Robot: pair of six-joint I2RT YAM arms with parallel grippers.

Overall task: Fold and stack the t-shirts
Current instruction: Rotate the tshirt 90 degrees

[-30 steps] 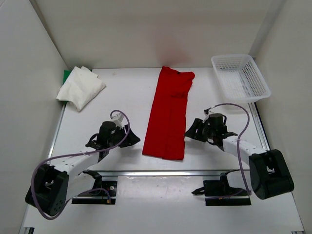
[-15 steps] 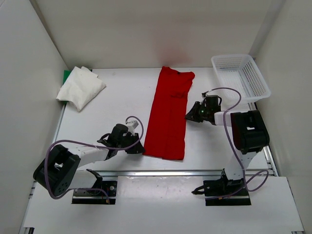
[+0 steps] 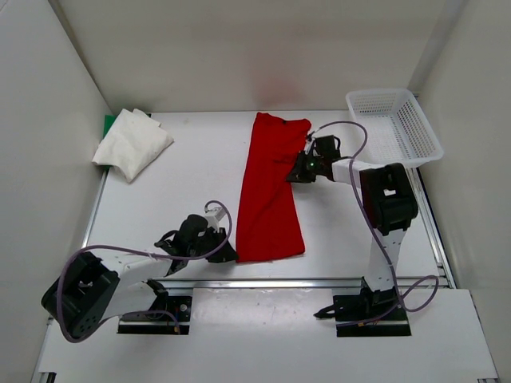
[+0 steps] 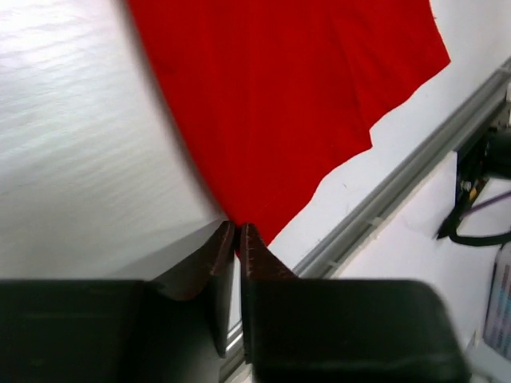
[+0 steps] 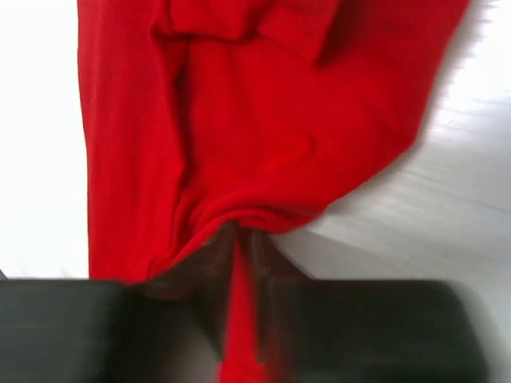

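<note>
Jaws on both arms, apart a second ago, now pinch edges of the long bright red cloth t-shirt (image 3: 270, 191), apparently ready for the next fold.

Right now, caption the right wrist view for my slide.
Right tool pinches an edge of the red t-shirt, bunching the cloth.

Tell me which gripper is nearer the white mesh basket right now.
Right. The right gripper pinches the red shirt at its right edge, a short way left of the basket; the left gripper grips the shirt's near left corner, much farther away.
</note>
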